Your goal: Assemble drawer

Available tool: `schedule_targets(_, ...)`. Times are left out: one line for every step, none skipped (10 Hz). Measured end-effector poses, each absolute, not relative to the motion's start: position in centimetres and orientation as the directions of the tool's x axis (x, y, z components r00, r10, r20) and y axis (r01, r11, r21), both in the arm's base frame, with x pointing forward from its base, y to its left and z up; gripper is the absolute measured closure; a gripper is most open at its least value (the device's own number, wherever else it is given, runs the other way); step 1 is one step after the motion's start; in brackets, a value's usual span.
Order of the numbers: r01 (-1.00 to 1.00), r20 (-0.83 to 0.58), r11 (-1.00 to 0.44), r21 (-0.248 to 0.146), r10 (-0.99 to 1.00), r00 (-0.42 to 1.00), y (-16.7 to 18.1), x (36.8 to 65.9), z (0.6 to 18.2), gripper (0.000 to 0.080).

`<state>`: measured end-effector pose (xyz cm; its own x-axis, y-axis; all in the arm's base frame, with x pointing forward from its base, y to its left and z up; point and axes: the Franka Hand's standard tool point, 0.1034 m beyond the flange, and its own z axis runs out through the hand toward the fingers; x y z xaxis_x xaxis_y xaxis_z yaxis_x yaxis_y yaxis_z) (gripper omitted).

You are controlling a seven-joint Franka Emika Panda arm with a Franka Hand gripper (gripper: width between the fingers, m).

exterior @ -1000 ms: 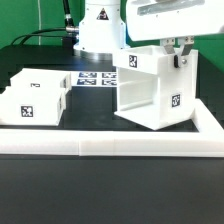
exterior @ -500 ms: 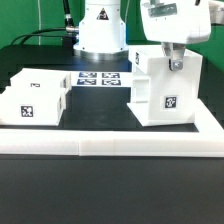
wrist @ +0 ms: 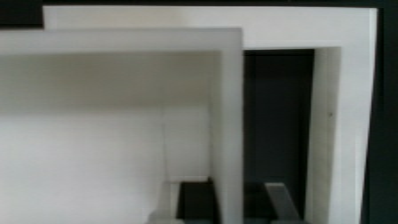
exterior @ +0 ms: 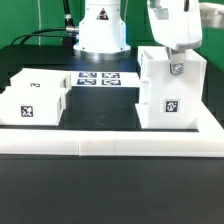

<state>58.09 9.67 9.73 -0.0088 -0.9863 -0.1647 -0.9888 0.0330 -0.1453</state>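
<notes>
At the exterior view's right, above the black table, my hand comes down from the top. It is clamped on the top edge of the big box. In the wrist view my two dark fingers stand on each side of one thin white wall, with that wall pinched between them. Past that wall I see a dark gap outside the box, and then more white walls.

The big box stands upright on the table. It has a small black-and-white tag on the side that faces the camera. Its bottom edge is just behind the long low white wall that runs along the front.

Well apart from it, on the exterior view's left, the two small trays sit close together, one behind the other. Each shows a square tag.

Between the trays and the big box, farther back, the marker board lies flat on the table. Behind it stands the white base of my arm.
</notes>
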Motion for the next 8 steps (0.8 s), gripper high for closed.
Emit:
schedule_targets(-0.988,-0.167,0.038,-0.151,-0.986,-0.013,9.7,59.2,9.7,0.0758)
schedule_targets(-0.988,-0.169,0.044,-0.146,-0.985,-0.019,9.7,60.1,9.8,0.0758)
schedule_targets(-0.989,-0.173,0.051,-0.142,-0.985,-0.026,9.7,61.3,9.8,0.0757)
schedule_targets(-0.987,-0.172,0.062,-0.149,-0.985,-0.036,9.7,62.3,9.9,0.0757)
schedule_targets(-0.985,-0.166,0.073,-0.154,-0.985,-0.047,9.7,63.1,9.9,0.0757)
schedule_targets(-0.985,-0.162,0.078,-0.153,-0.985,-0.053,9.8,63.9,10.0,0.0757)
schedule_targets(-0.985,-0.157,0.075,-0.153,-0.986,-0.051,9.7,64.6,10.0,0.0757)
schedule_targets(-0.986,-0.155,0.073,-0.150,-0.987,-0.049,9.8,64.9,10.1,0.0757)
